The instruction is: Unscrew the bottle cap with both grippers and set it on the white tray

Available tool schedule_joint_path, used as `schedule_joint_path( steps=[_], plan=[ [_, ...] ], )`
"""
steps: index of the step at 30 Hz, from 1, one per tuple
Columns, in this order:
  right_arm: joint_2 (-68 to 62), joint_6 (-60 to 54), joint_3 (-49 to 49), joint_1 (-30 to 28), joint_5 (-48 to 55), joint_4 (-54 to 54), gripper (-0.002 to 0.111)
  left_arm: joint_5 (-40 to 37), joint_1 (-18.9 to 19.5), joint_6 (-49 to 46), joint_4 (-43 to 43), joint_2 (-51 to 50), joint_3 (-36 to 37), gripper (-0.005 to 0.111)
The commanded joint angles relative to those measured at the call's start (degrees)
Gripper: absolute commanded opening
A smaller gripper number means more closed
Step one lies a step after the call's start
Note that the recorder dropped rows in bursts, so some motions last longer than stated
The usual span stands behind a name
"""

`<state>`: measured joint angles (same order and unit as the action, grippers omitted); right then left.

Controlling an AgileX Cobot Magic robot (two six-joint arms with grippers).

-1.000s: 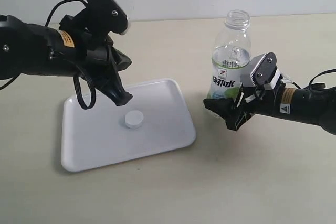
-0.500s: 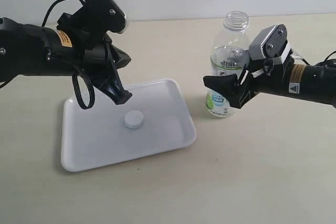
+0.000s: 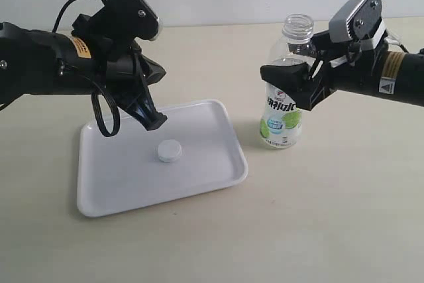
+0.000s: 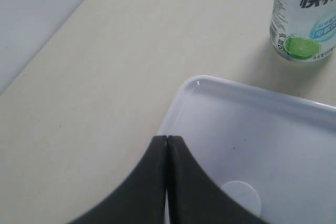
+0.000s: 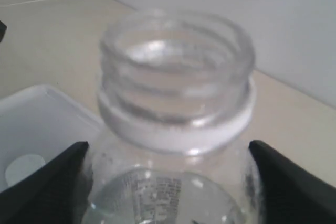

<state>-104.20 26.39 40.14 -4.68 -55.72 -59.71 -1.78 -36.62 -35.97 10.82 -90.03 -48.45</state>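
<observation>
Noted left gripper (image 3: 156, 122) closed on nothing above white tray (image 3: 106, 190), bottle cap (image 3: 169, 150) at its 5 o'clock; right gripper (image 3: 292, 88) spread wide astride bottle (image 3: 283, 114), contact unclear.

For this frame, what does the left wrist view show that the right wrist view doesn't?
Only left wrist: the left gripper, jaws shut, and the lime picture low on the bottle. Only right wrist: the bottle's open threaded neck, standing between the fingers of the open right gripper. Both: the bottle, the white tray and the bottle cap lying on it.
</observation>
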Motion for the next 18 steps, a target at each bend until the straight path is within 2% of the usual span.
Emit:
schedule_joint_path(
  steps=[1, 12, 18],
  plan=[
    [4.02, 2.39, 0.23, -0.03, -0.20, -1.24, 0.076, 0.61, 0.14, -0.16, 0.37, 0.63, 0.21, 0.000],
    [15.63, 9.20, 0.23, -0.03, 0.60, -3.44, 0.076, 1.25, 0.14, -0.27, 0.37, 0.63, 0.21, 0.000],
    [25.16, 19.36, 0.23, -0.03, 14.35, -2.80, 0.076, 2.60, 0.14, -0.27, 0.37, 0.63, 0.21, 0.000]
  ],
)
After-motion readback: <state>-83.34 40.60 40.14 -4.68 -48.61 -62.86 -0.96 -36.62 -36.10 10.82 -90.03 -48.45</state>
